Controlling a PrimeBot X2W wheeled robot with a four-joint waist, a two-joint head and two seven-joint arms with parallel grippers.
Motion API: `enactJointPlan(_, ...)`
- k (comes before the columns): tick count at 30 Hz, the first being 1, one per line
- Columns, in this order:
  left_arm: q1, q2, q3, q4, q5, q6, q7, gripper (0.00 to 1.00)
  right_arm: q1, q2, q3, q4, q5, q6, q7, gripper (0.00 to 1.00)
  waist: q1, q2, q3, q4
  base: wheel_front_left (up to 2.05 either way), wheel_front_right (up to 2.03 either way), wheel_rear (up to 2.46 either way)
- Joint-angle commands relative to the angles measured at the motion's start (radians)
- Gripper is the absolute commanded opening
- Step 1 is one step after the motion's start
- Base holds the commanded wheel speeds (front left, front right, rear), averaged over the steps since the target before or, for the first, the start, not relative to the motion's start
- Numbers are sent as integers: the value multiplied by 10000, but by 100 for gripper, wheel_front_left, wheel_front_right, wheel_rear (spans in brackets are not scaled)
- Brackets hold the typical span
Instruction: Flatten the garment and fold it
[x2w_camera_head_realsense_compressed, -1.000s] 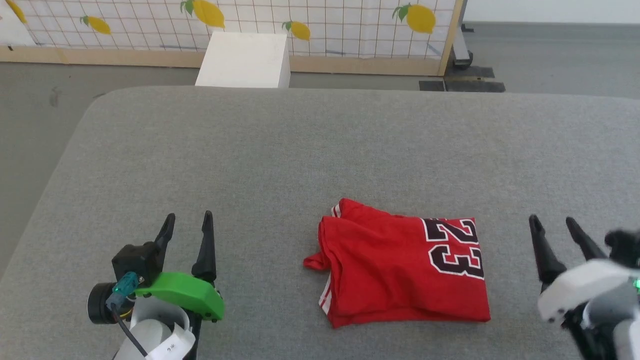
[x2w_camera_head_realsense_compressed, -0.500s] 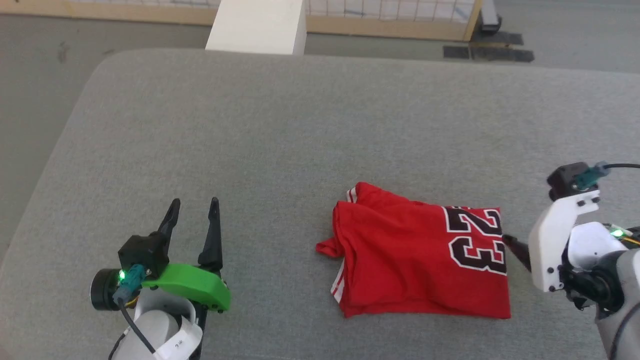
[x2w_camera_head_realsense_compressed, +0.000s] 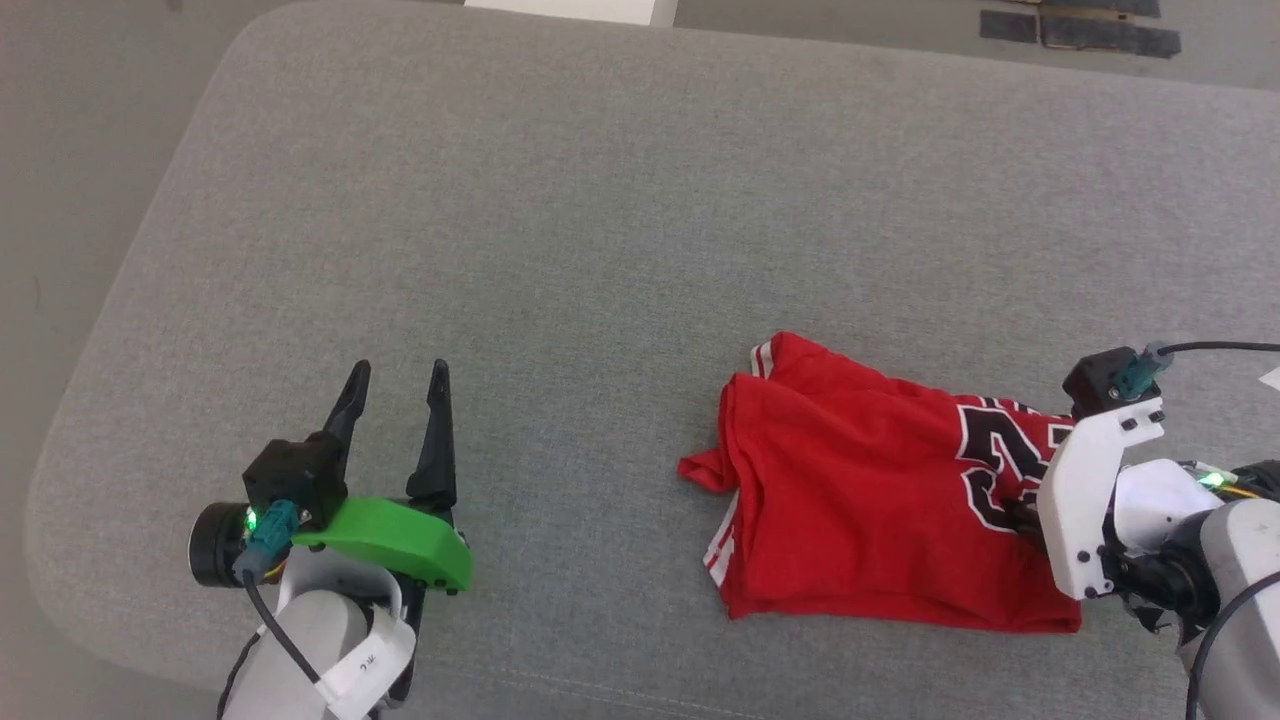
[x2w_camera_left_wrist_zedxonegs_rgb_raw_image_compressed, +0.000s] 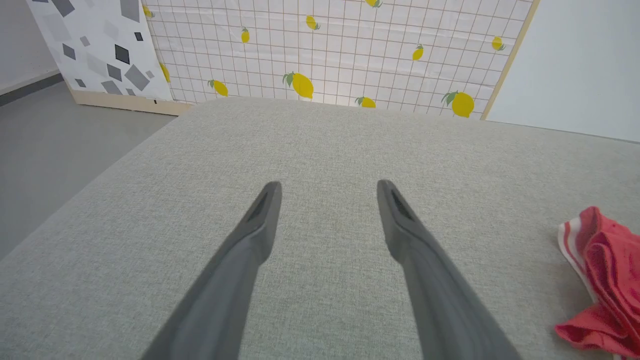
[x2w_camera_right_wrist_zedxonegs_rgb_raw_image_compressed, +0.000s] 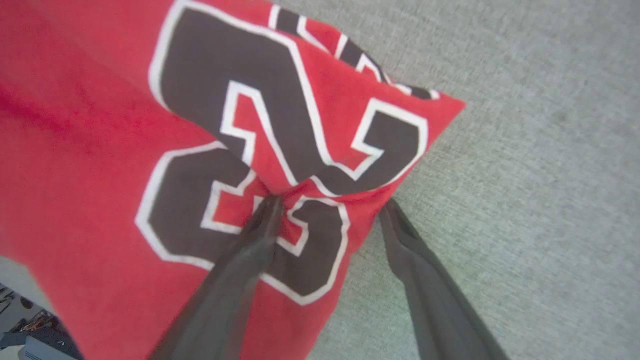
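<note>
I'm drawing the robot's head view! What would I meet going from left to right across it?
The left end effector, open → bare grey cushion → the red garment.

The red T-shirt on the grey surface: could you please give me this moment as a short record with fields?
Garment: red soft-fabric T-shirt with a black, white-edged number print, lying folded over and rumpled
Support: grey fabric-covered surface
Left end effector: open, over bare surface, apart from the shirt
Right end effector: open, one finger on the number print, the other beside the shirt's edge
Flattening: not yet done
</note>
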Motion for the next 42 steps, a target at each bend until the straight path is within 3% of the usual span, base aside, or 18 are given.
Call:
enactJointPlan(1,-149,-31,15,18,46,-4,-72,100,154,116,279,421,-37,-15,-14,100,0,0,101,103,0,0,0)
enactJointPlan(3,-154,-37,28,37,37,-12,-76,100,173,100,392,568,27,-15,-26,100,0,0,112,111,0,0,0)
enactJointPlan(4,-156,-38,31,49,33,-16,-77,100,168,102,415,617,76,-15,-37,43,0,0,108,113,0,0,0)
enactJointPlan(6,-154,-35,39,78,30,-23,-80,100,138,85,422,691,130,-15,-131,0,0,0,86,106,0,0,0)
enactJointPlan(18,113,22,40,191,74,-20,-89,100,-569,-440,895,69,555,-15,-474,0,0,0,-657,-133,0,0,0)
enactJointPlan(24,391,62,129,100,-30,-4,-91,100,-1224,-902,1496,-786,819,-15,-148,0,0,0,-956,-734,0,0,0)
enactJointPlan(32,328,81,131,-144,-67,36,-83,100,-2175,-1592,2130,-1010,1053,-15,269,0,0,0,-574,-2466,0,0,0)
enactJointPlan(38,-87,238,1,-302,43,11,124,100,-2988,-1727,2220,-191,1057,-15,-118,0,0,0,63,-4196,0,0,0)
enactJointPlan(42,-462,289,-155,-338,145,-47,282,100,-3377,-1804,2031,402,930,-15,-530,0,0,0,447,-4803,0,0,0)
